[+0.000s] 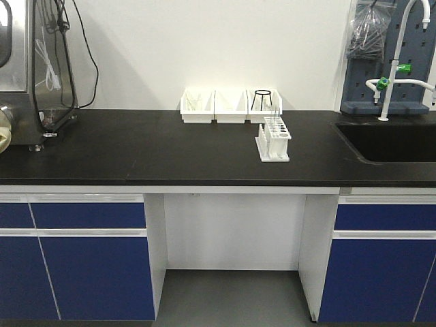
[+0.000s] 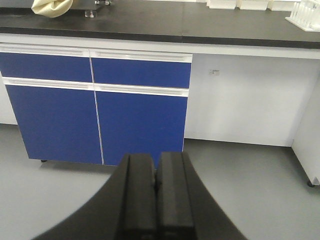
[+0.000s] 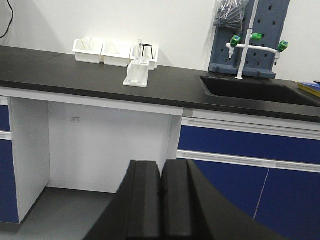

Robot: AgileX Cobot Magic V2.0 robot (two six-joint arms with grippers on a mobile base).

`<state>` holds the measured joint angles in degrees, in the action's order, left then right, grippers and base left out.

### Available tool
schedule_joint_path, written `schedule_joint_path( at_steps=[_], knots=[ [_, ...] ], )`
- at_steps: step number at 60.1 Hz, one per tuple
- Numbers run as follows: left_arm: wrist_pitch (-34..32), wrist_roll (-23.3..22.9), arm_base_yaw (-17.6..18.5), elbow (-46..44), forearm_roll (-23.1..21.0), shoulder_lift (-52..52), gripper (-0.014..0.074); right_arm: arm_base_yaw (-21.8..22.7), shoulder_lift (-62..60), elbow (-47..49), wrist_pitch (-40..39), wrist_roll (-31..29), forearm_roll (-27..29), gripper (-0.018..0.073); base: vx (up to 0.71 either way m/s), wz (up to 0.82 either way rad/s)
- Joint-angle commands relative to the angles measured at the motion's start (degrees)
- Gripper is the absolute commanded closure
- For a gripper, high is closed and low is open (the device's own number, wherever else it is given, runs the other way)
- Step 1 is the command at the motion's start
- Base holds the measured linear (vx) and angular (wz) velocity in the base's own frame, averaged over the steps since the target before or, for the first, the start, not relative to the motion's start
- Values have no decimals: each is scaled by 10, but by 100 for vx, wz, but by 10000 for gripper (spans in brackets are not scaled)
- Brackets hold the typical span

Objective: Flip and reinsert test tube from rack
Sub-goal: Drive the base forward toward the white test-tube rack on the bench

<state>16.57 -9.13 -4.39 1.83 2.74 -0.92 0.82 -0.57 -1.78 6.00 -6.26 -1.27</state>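
The approach is judged not yet begun: the left pincer [image 2: 156,182] and the right pincer [image 3: 161,187] are clenched empty, a little above the surface [image 1: 136,150]. The test tube [image 1: 276,128] is seen upright in the rack [image 1: 273,146] there; next, one pincer must be raised, released and aligned above it.

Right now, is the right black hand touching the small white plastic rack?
Apart. The right wrist view shows the right hand well short of the white plastic rack on the black countertop.
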Motion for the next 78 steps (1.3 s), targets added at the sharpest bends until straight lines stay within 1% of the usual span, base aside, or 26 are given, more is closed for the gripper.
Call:
schedule_joint_path(
  at_steps=[1,48,78],
  knots=[
    [-49,0,4,0,-3,-7,603,4,-6,0,-51,0,-2,571,0,0],
    [-49,0,4,0,-3,-7,603,4,-6,0,-51,0,-2,571,1,-1],
    [-49,0,4,0,-3,-7,603,4,-6,0,-51,0,-2,571,9,-1]
  ],
)
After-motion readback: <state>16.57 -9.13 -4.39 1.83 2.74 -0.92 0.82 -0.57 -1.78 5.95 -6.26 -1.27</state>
